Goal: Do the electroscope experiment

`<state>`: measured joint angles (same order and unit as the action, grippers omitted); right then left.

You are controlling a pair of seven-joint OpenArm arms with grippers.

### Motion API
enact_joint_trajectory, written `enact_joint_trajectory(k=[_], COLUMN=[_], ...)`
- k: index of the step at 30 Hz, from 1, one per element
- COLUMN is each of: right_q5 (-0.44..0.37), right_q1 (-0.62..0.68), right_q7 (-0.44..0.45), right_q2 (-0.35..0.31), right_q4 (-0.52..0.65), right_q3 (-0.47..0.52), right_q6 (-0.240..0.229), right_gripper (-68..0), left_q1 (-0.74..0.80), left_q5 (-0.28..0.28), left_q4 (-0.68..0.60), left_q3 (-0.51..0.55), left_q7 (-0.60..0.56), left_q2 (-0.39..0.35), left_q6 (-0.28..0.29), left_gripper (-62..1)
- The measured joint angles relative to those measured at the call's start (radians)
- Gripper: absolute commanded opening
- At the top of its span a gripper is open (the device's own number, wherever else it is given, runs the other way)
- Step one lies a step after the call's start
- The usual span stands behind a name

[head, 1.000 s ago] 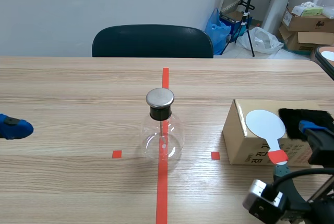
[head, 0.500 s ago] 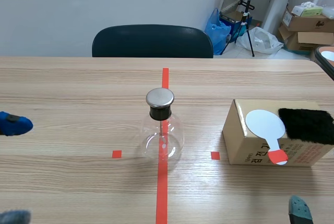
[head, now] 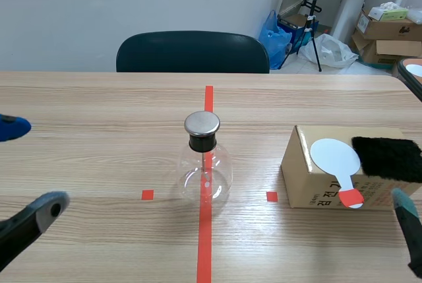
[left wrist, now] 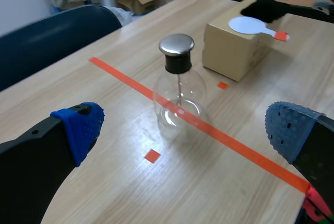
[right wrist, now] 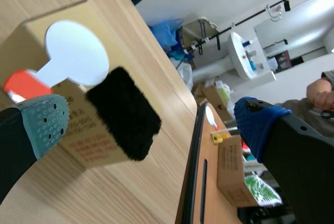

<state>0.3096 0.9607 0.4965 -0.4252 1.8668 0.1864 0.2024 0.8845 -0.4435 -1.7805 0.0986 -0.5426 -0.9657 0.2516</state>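
The electroscope, a clear glass flask with a metal cap, stands on the red tape line at the table's middle. A cardboard box to its right carries a white round paddle with a red handle and a black fur pad. My left gripper is open at the table's left edge, well short of the flask, which sits ahead between its fingers. My right gripper is open just in front of the box, with the paddle and fur pad ahead of it.
A dark chair stands behind the table's far edge. Boxes and bags lie on the floor at the back right. Another table with small boxes on it stands beyond the right side. A person's hand shows far off.
My right gripper has risen in front of the box. My left gripper has come further into view, its fingers spread wide.
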Motion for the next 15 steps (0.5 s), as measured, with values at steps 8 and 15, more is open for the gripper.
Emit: enact_joint_trajectory(k=[8,15], right_q5=[-0.245,-0.374], right_q1=[-0.035,-0.130], right_q7=[-0.003,-0.101], right_q2=[-0.083,-0.088], right_q4=[0.051,0.051], right_q3=[0.068,0.070], right_q6=[-0.271,-0.444], right_gripper=[0.4,0.4], left_q1=[0.086,0.165], left_q5=[0.058,0.124], left_q4=[-0.228,-0.333], left_q3=[0.074,0.118], left_q7=[0.159,0.170], left_q2=[0.157,0.246], left_q6=[-0.063,-0.074], left_gripper=[1.4,1.4])
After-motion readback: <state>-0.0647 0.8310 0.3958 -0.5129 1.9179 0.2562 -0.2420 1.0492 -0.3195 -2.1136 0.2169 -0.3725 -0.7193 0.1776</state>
